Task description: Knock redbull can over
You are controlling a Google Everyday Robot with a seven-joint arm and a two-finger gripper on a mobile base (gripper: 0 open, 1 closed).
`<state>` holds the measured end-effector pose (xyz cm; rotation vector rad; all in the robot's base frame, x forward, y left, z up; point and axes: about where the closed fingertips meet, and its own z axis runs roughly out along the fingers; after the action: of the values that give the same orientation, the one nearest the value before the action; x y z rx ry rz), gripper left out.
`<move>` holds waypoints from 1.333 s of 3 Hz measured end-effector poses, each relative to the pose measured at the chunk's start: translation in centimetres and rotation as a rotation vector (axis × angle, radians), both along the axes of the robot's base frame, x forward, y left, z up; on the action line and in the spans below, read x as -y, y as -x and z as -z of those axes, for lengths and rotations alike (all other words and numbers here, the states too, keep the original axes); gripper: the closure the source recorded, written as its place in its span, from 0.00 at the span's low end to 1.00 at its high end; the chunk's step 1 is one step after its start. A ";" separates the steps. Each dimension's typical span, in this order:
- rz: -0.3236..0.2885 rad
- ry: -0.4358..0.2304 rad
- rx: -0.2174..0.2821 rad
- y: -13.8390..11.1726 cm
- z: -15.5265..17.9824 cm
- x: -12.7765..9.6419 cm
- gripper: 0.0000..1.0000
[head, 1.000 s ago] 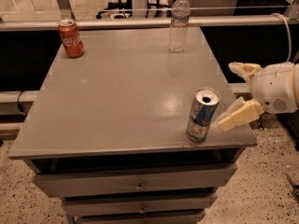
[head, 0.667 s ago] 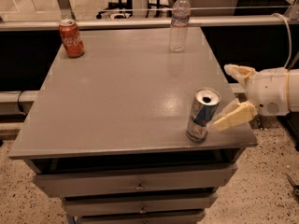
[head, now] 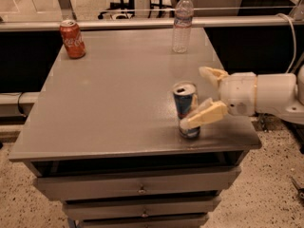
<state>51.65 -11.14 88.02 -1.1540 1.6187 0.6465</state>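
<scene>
The redbull can (head: 185,101), blue and silver with a silver top, stands near the front right corner of the grey table (head: 114,103) and leans a little to the left. My gripper (head: 195,98) comes in from the right with its fingers spread open. The near finger (head: 204,115) lies across the can's lower front and touches it. The far finger (head: 213,74) sits behind and to the right of the can. The can is not clamped.
An orange-red soda can (head: 72,39) stands at the back left of the table. A clear plastic water bottle (head: 182,23) stands at the back right. Drawers (head: 137,189) are under the tabletop. A rail (head: 142,23) runs behind the table.
My gripper has moved left toward the can, and its near finger now presses on the can's front. The can has shifted left and tilts slightly.
</scene>
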 end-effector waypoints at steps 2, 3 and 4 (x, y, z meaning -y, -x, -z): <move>-0.071 -0.088 0.024 -3.4 -0.8 -6.6 0.00; -0.066 -0.087 0.036 -4.4 -1.5 -6.9 0.00; -0.057 -0.065 0.047 -4.5 -2.3 -5.6 0.00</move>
<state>56.16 -5.50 90.34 -1.1623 1.5192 0.6988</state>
